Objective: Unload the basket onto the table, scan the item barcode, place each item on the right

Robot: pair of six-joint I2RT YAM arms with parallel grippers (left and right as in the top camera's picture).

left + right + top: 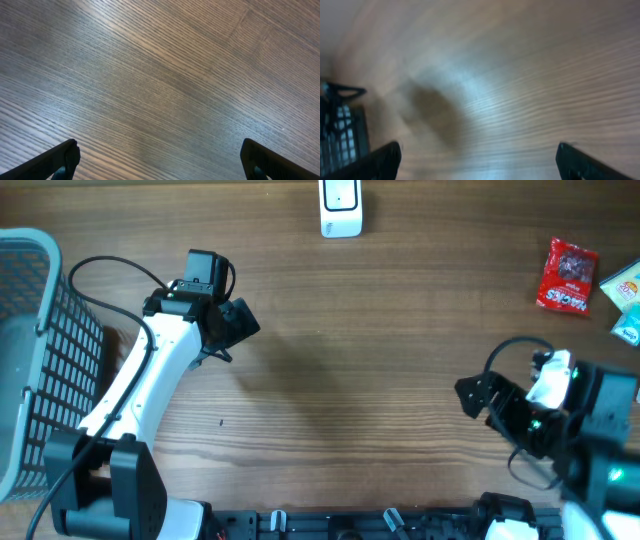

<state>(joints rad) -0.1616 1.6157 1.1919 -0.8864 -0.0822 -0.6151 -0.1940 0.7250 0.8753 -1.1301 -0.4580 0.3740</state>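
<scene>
Hand, right [478, 398]: is hovering at the near right of the counter [360, 410], with its jaws standing wide apart and gripping nothing.
Fingers, right [375, 162]: are showing as two dark tips at the lower corners of the right wrist view, with only blurred wood grain lying between them.
Hand, left [238, 330]: is hanging over the left half of the counter, farther out than its counterpart, with jaws spread fully and carrying nothing.
Fingers, left [55, 162]: are framing bare wood in the left wrist view; nothing is lying between them.
Basket [40, 330]: grey mesh; is sitting at the left edge of the counter.
Red packet [567, 275]: item for scanning; is lying flat at the far right, well apart from both hands and untouched.
Other packets [625, 285]: yellow and blue; are lying just beside the red packet at the right edge, partly cut off by the frame.
Scanner [340, 208]: white unit; is standing at the far edge near the centre, well apart from the red packet.
</scene>
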